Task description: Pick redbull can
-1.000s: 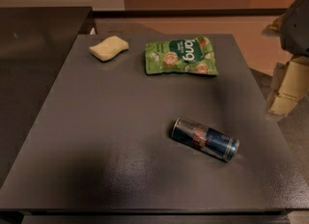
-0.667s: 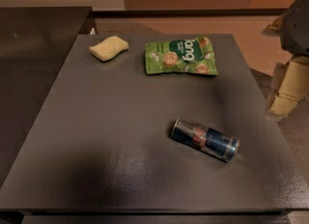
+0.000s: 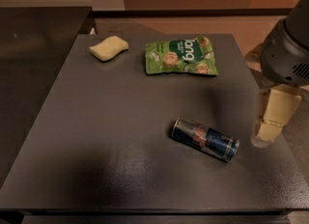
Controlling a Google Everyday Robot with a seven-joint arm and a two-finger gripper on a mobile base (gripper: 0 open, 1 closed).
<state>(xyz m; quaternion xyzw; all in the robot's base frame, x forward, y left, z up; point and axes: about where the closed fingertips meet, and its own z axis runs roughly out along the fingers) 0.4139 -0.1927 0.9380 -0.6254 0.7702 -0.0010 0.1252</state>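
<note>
The redbull can [image 3: 205,139] lies on its side on the dark grey table [image 3: 96,136], right of the middle, with its silver top end pointing left and slightly away. It is dark blue and silver with a red logo. My gripper [image 3: 265,133] hangs at the right edge of the table, just right of the can's near end and apart from it. It is cream-coloured below the grey arm housing [image 3: 287,54], and it holds nothing.
A green snack bag [image 3: 181,56] lies flat at the back of the table. A pale yellow sponge [image 3: 108,48] lies at the back left. A darker counter [image 3: 34,49] adjoins the table on the left.
My gripper has come down and a little left along the table's right edge, closer to the can. The can, bag and sponge have not moved.
</note>
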